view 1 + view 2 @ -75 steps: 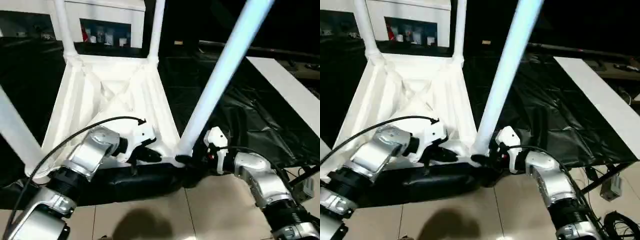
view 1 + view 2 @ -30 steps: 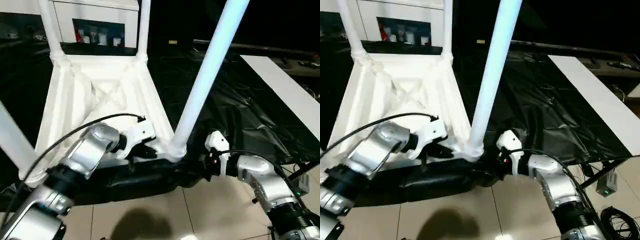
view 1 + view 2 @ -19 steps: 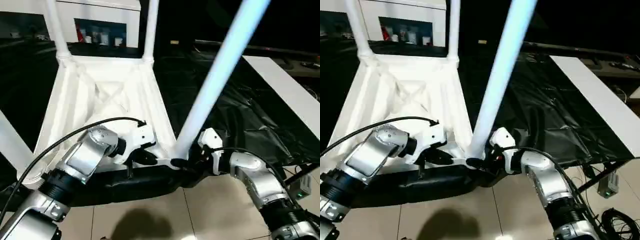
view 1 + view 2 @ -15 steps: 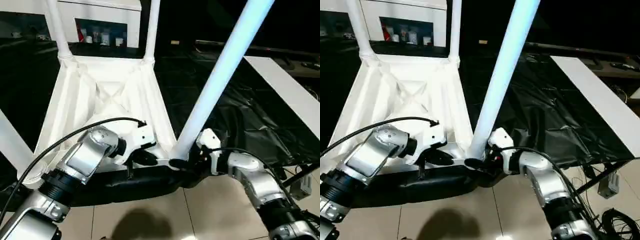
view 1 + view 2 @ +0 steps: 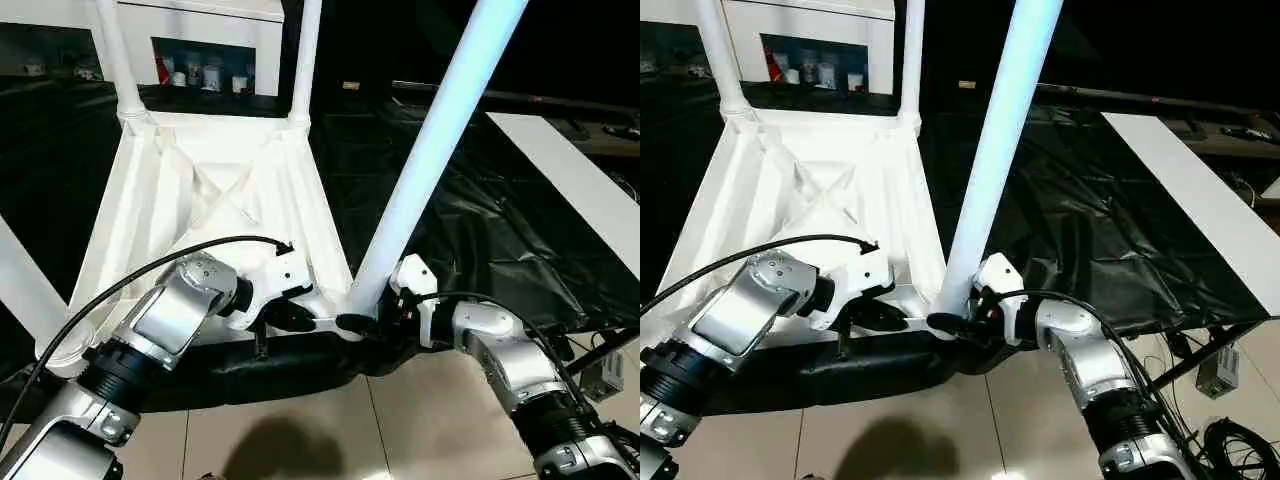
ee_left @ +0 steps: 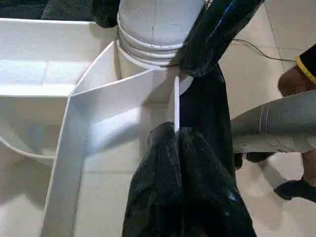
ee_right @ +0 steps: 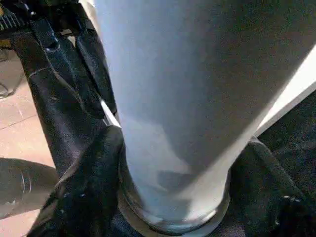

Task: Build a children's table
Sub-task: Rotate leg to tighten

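Left gripper (image 6: 175, 143) pinched on white ribbed plastic tabletop (image 5: 190, 200) rim, 9 o'clock of socket. Right gripper (image 7: 168, 168) straddling pale-blue tube leg (image 5: 430, 160) base: clamp squarely, press straight into socket.

Silver forearms w/ black joint rings, white wrist housings, black fingers (image 6: 187, 197); black cable (image 5: 150, 275) routed over left forearm.

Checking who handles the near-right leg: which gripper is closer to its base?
Right. The right gripper straddles the leg at its socket; the left gripper pinches the tabletop rim beside it.
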